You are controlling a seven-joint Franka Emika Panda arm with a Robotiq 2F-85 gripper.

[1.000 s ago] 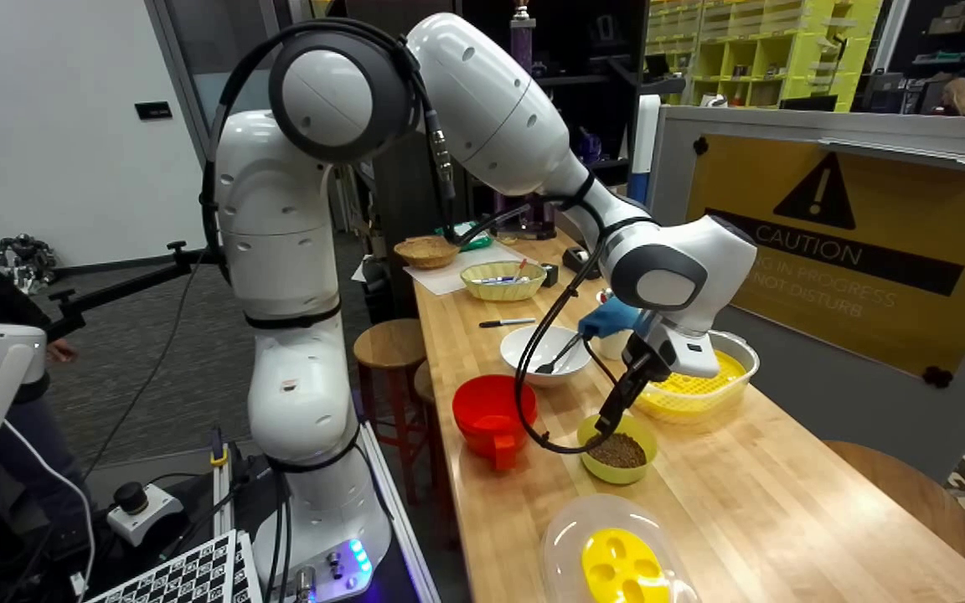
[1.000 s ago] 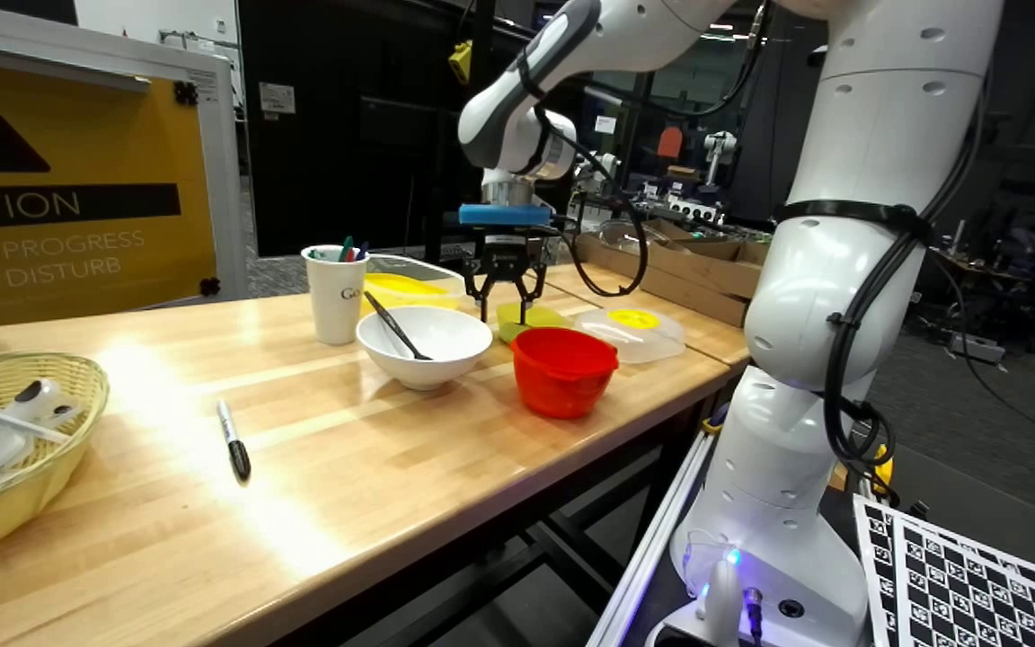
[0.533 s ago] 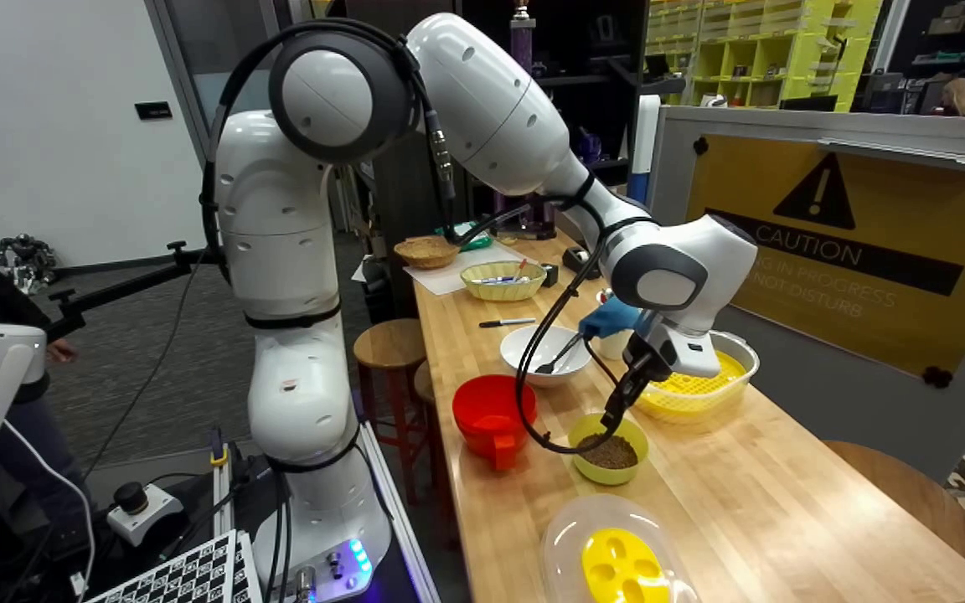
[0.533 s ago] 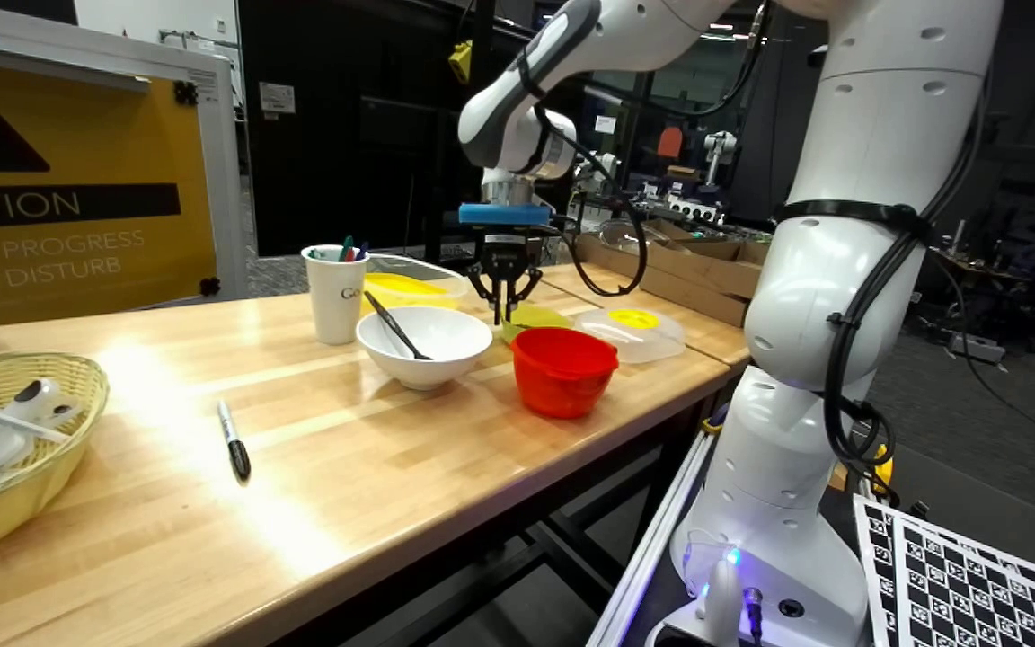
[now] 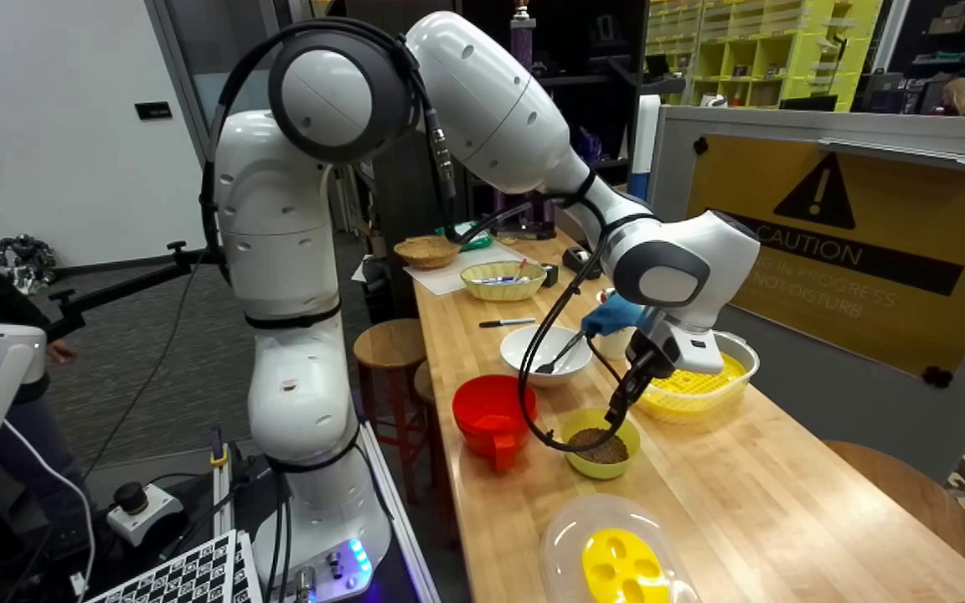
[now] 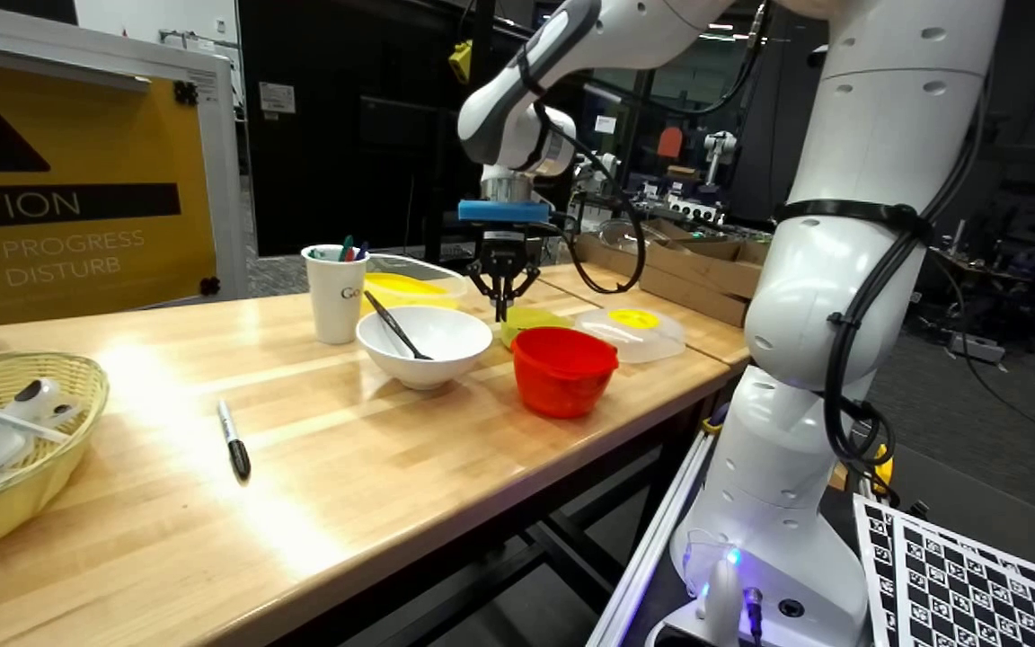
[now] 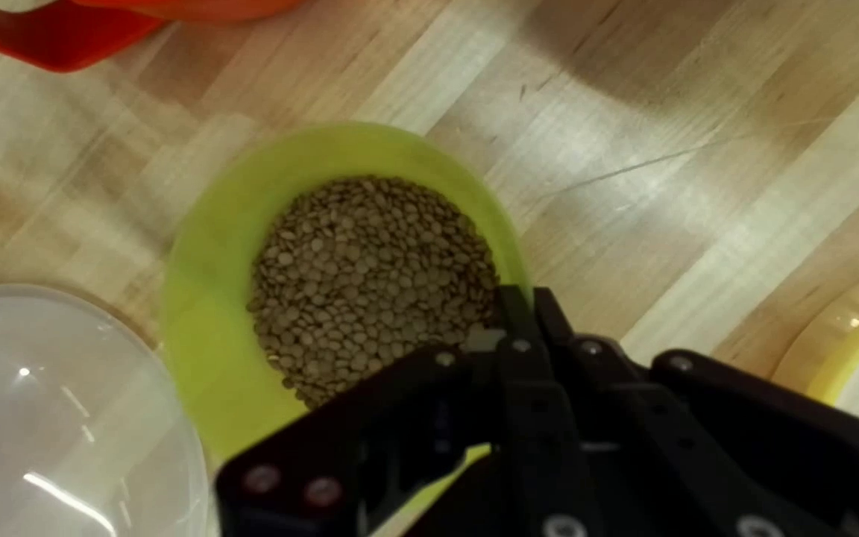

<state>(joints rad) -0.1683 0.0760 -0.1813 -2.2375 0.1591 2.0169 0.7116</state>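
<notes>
"Two black fingers (image 7: 515, 313) of the gripper (image 7: 528, 298) were pinched together. On what?"

"On the rim of the green bowl (image 7: 202, 298), just under the gripper. The lentils (image 7: 370, 276) sat right beside one finger."

"What worried you?"

"The bowl might have tipped and spilled, I thought, because only one edge was held. It might have knocked the red bowl (image 5: 487, 414) too, since that stood near the gripper."

"And the arm (image 5: 491, 105)?"

"It was bent high above the gripper, like an elbow. The gripper pointed down toward the table (image 5: 784, 502), leaning a little."
</notes>
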